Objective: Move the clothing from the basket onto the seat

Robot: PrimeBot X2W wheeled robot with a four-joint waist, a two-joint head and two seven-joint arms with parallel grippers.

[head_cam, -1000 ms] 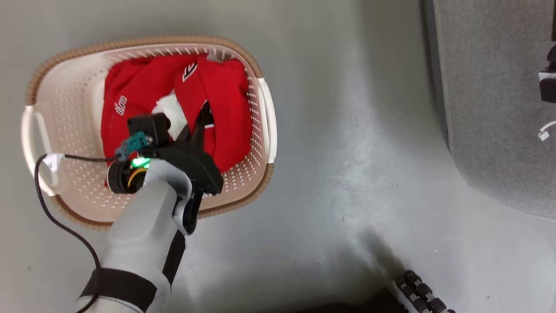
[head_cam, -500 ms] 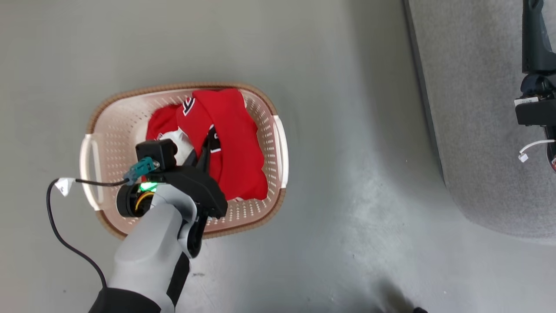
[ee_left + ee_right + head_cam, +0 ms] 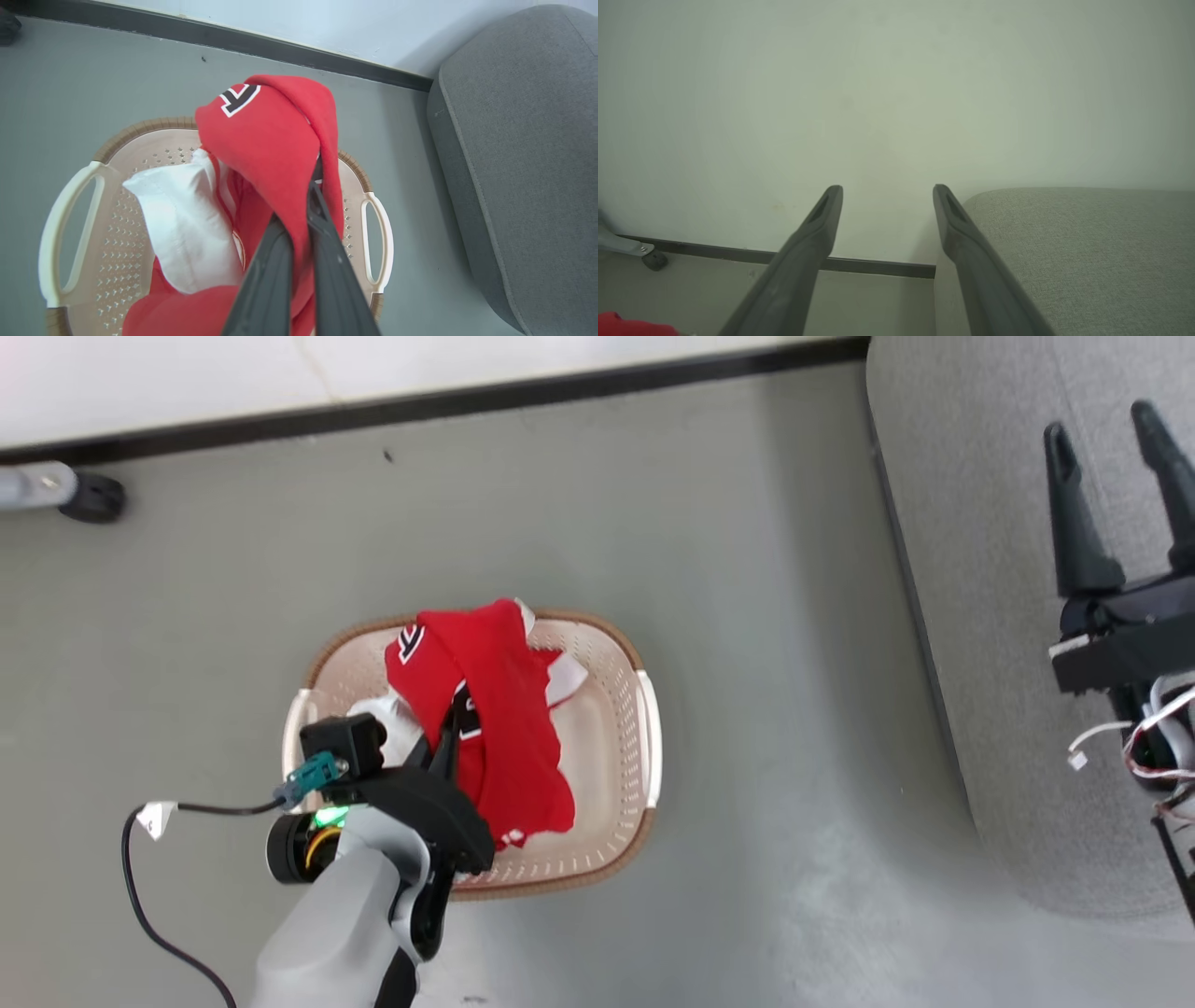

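With the left fingers point(image 3: 266, 280) pinched shut on the clothing point(image 3: 495, 709), held up over the basket point(image 3: 651, 737), the lift-out looks in hand; next, carry it right to the seat point(image 3: 980, 616), where the right fingers point(image 3: 1074, 523) hover spread and empty.

The red clothing point(image 3: 495, 728), with white panels and a black-and-white letter patch, hangs bunched in a draped fold over the basket point(image 3: 607, 756). It is pinched by the closed left gripper point(image 3: 310, 191), and its lower end trails inside the basket. The basket is cream and perforated, with a brown woven rim and white side handles, and stands upright. The grey fabric seat point(image 3: 990, 616) lies well apart, to the basket's right.
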